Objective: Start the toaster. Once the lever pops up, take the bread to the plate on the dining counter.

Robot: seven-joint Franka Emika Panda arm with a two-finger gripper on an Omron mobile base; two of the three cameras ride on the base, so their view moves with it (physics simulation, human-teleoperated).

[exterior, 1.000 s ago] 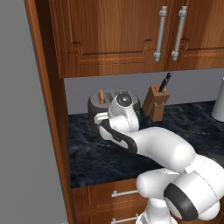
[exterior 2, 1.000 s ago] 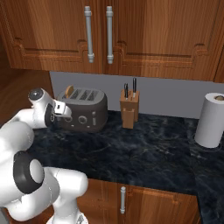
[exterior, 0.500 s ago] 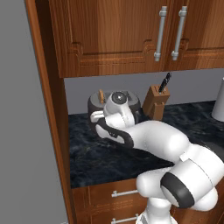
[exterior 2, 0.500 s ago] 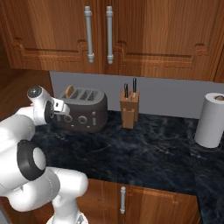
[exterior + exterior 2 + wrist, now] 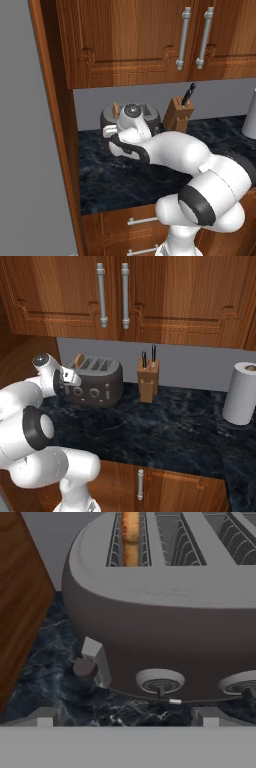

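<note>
Over the last second the open, empty pincer has been brought closer to the left end of the toaster on the counter, where the bread stands in the leftmost slot; the lever is judged unpressed.

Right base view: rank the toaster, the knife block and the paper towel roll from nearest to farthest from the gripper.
1. The toaster, directly in front of the open gripper, at the counter's left end.
2. The knife block, against the wall to the toaster's right.
3. The paper towel roll, far off at the right end.
</note>
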